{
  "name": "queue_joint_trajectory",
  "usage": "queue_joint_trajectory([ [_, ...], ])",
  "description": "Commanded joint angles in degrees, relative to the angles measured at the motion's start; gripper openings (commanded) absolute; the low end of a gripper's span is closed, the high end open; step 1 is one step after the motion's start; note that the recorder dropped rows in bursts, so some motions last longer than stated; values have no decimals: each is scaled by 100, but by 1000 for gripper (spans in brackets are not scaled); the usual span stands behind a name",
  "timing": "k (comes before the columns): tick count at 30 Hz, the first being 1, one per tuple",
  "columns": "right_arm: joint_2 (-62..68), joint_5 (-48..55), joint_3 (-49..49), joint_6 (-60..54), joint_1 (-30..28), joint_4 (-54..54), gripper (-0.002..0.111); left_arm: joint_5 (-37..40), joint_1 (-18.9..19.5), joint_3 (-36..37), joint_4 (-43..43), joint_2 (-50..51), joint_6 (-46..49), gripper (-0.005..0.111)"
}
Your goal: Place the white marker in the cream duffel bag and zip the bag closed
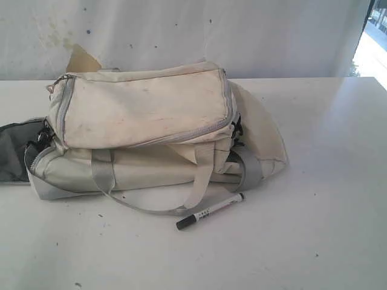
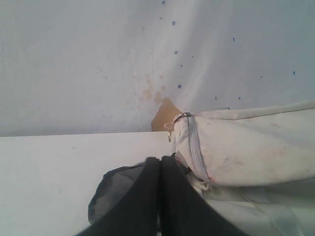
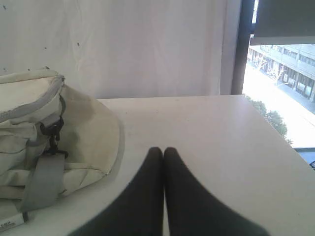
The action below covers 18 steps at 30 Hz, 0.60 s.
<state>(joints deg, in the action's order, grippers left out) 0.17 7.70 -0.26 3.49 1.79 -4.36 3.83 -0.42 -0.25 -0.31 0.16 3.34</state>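
White table, left pincer closed near cream duffel bag, right pincer closed

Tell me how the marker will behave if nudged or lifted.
The marker looks slim and round, lying flat on the smooth table, so a sideways nudge would likely roll it. Its hard barrel should stay stiff and seems light. The bag strap beside it might stop a roll that way.
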Motion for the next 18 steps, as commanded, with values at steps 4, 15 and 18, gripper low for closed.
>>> queue_joint_trajectory([
  [4, -17, -7, 26, 20, -16, 7, 0, -79, -29, 25, -27, -16, -12, 0],
  [15, -17, -7, 26, 20, -16, 7, 0, -105, -29, 25, -27, -16, -12, 0],
  [18, -17, -65, 26, 20, -16, 7, 0, -352, -29, 25, -27, -16, -12, 0],
])
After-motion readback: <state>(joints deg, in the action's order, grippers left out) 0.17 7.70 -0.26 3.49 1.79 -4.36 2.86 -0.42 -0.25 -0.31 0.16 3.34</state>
